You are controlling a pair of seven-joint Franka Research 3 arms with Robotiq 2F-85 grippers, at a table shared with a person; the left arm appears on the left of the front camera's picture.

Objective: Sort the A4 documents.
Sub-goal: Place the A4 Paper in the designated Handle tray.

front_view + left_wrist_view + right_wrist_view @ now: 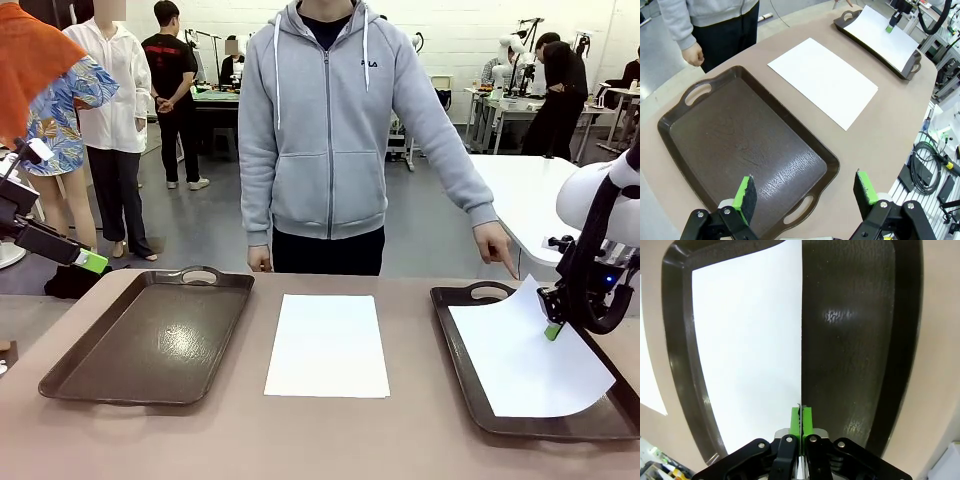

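Observation:
One white A4 sheet (pixel 327 345) lies flat on the table between two dark brown trays, also seen from the left wrist as a sheet (pixel 822 80). A second sheet (pixel 520 355) lies tilted in the right tray (pixel 460 345), one edge lifted. My right gripper (pixel 552 329) is shut on that sheet's right edge; the right wrist view shows the green pads (pixel 796 421) pinching the paper (pixel 747 340) over the tray (pixel 860 330). My left gripper (pixel 805 192) hangs open above the near end of the empty left tray (pixel 740 140), holding nothing.
A person in a grey hoodie stands at the far side, one hand (pixel 497 245) pointing down at the right tray's handle, the other hand (pixel 259 259) hanging by the left tray (pixel 150 340). Cables lie beyond the table's edge (pixel 930 165).

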